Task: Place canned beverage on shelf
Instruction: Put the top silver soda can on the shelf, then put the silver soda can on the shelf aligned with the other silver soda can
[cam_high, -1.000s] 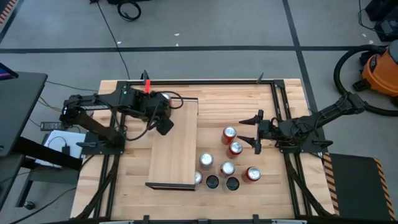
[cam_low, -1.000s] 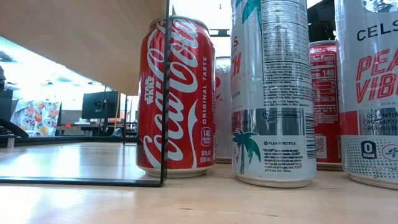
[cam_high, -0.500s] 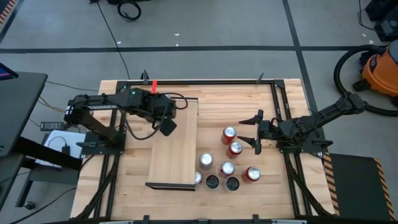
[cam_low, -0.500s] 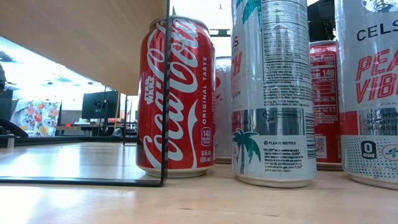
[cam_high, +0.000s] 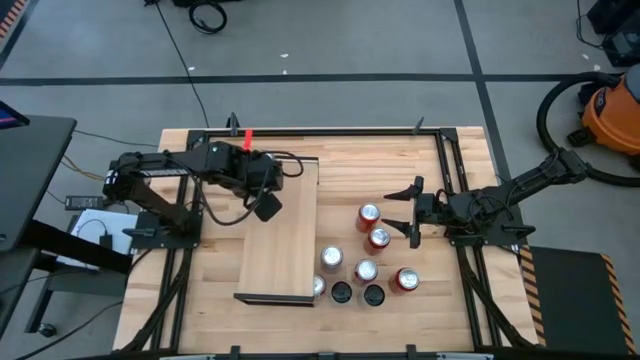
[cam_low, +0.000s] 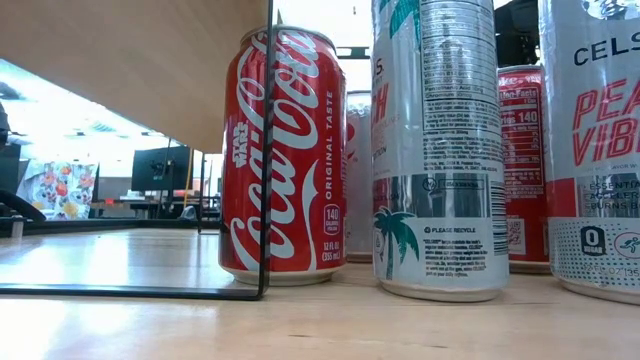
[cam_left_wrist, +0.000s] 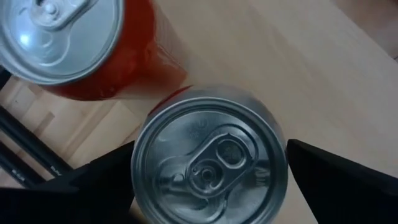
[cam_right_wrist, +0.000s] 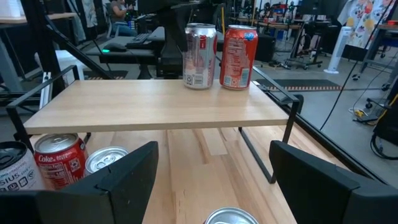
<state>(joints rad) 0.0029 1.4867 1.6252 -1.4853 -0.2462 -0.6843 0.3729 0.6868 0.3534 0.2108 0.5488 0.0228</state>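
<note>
Two cans (cam_right_wrist: 217, 56) stood side by side on the long pale plywood shelf (cam_high: 281, 240); eight more cans (cam_high: 366, 255) clustered right of it, on the butcher-block tabletop (cam_high: 470, 300)

overhead, table-level, both see red can (cam_high: 318, 286)

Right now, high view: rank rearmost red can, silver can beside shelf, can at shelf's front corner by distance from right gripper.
1. Rearmost red can, directly off the open right gripper.
2. Silver can, beside the shelf.
3. Corner can, at the shelf's front edge.
</note>
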